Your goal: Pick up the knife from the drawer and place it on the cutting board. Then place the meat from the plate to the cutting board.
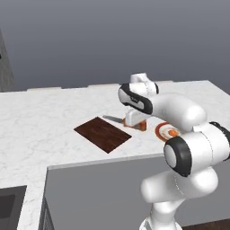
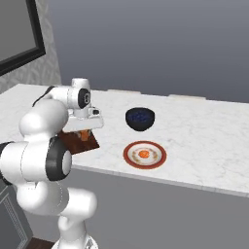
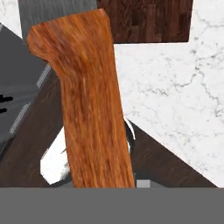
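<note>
My gripper (image 1: 133, 122) (image 2: 85, 130) is shut on the knife's orange handle (image 1: 142, 126) (image 2: 85, 135) (image 3: 92, 100). It holds the knife well above the counter, at the right corner of the cutting board (image 1: 102, 133) (image 2: 77, 141) (image 3: 148, 19). The grey blade (image 1: 112, 118) (image 3: 57, 11) points left over the board's far edge. The plate (image 1: 161, 131) (image 2: 131, 158), white with an orange-red rim, lies to the right of the board. The orange meat (image 1: 173, 133) (image 2: 144, 154) is on it. The drawer is out of view.
A dark blue bowl (image 2: 140, 118) stands behind the plate. The white marble counter (image 1: 45, 117) (image 2: 204, 131) runs wide to both sides, with grey cabinet fronts (image 1: 99, 193) below its front edge. A dark sink (image 1: 9, 206) lies at the lower left.
</note>
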